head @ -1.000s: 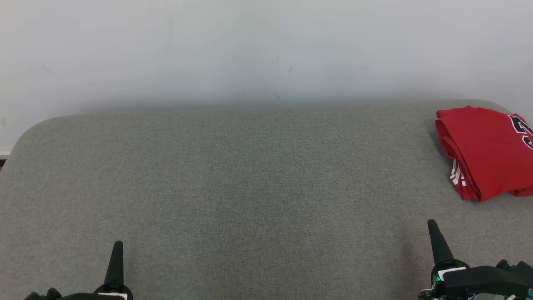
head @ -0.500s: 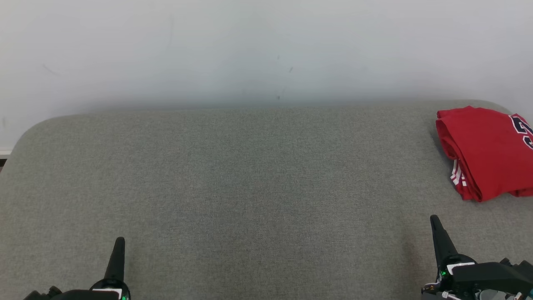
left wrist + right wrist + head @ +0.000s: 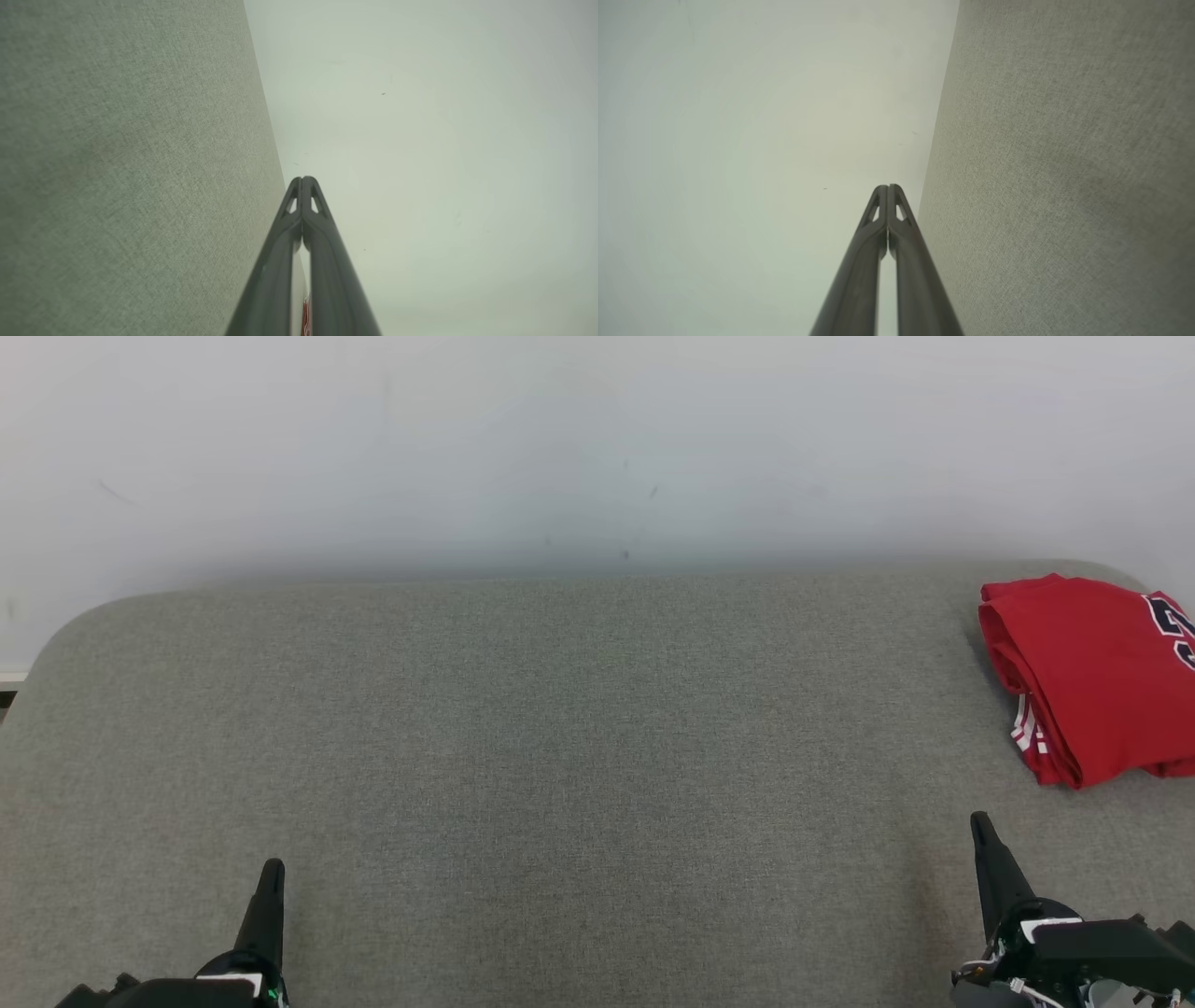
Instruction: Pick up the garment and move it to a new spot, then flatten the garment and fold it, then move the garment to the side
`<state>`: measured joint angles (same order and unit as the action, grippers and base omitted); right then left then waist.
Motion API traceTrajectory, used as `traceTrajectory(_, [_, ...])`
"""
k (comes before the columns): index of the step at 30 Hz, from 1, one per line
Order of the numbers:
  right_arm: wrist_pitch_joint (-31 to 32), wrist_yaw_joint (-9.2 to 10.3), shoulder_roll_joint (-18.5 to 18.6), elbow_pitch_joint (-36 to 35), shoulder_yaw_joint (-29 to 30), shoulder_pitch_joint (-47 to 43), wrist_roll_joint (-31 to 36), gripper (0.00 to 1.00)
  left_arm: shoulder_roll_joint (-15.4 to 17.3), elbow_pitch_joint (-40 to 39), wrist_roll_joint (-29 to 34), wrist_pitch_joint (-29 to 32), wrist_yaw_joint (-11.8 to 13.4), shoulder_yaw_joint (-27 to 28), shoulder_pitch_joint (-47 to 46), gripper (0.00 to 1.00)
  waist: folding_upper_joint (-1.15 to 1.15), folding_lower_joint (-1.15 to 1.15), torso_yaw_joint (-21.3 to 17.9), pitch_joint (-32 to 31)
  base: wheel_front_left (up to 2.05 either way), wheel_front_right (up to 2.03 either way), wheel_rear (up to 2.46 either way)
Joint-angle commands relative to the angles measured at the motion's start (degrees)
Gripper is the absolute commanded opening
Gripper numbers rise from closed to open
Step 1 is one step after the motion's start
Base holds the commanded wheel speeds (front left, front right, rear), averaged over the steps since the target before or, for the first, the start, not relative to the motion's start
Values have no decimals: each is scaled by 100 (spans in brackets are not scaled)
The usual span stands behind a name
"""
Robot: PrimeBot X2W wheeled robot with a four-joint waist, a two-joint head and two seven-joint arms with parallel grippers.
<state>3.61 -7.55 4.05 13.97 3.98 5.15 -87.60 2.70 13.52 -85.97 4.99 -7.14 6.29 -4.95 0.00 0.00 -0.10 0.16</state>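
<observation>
I see a pale wall (image 3: pixel 597 448) behind everything, plain but for a few small dark specks. Below it spreads the grey fabric-covered table (image 3: pixel 579 737), its far corners rounded. The garment (image 3: pixel 1088 672), a red jersey with white stripes at one edge and dark numerals, lies folded at the table's far right corner, partly cut off by the edge of my head view. My right gripper (image 3: pixel 980 823) is over the near right of the table, near the garment but apart from it. Its two dark fingers are pressed together with nothing between them. My left gripper (image 3: pixel 272 870) is over the near left, well apart from the garment, its fingers likewise pinched together and empty. Both point toward the wall.
</observation>
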Motion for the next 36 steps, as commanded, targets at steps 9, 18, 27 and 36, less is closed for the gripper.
traceTrajectory(9, [135,11,-7,-10,84,88,-416,0,31,41,-441,118,-52,30,-130,0,0,0,6,1,0,0,0])
traceTrajectory(18, [197,12,-20,-5,129,114,-604,0,31,65,-657,167,-43,35,-163,0,0,0,10,2,0,0,0])
traceTrajectory(27, [209,12,-32,-3,144,115,-581,0,31,63,-657,167,-43,36,-162,0,0,0,10,2,0,0,0])
traceTrajectory(36, [225,12,-43,-1,160,117,-567,0,31,62,-658,166,-43,34,-161,0,0,0,10,2,0,0,0])
